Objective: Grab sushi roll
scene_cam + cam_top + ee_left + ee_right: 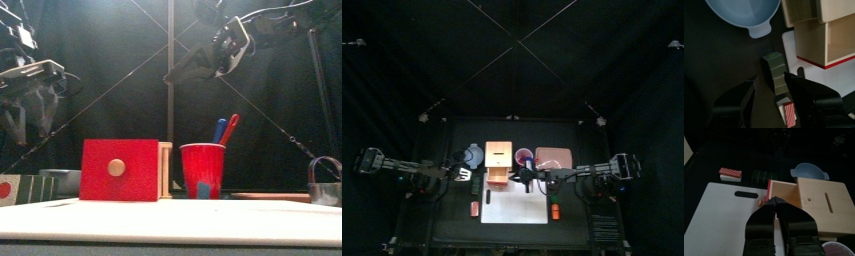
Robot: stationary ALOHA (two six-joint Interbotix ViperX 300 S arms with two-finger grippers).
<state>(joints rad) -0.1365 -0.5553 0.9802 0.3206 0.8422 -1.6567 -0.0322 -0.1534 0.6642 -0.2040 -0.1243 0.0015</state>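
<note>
The sushi roll (774, 72) is a dark green roll lying on the black table beside the white cutting board (834, 80). My left gripper (774, 85) is open, both jaws still above the roll, and neither jaw touches it. The roll (761, 176) also shows in the right wrist view, next to a red-and-white striped sushi piece (731, 174). My right gripper (774, 203) is shut with nothing in it, over the edge of the wooden box (821, 198). From above, the left gripper (462, 176) is left of the box and the right gripper (521, 181) beside it.
A blue bowl (744, 15) lies just beyond the roll. The red-fronted wooden box (120, 170) stands mid-table with a red cup (203, 170) of utensils beside it. A pink dish (553, 158) and a small silvery pail are at the right. Another red piece (553, 211) lies beside the board.
</note>
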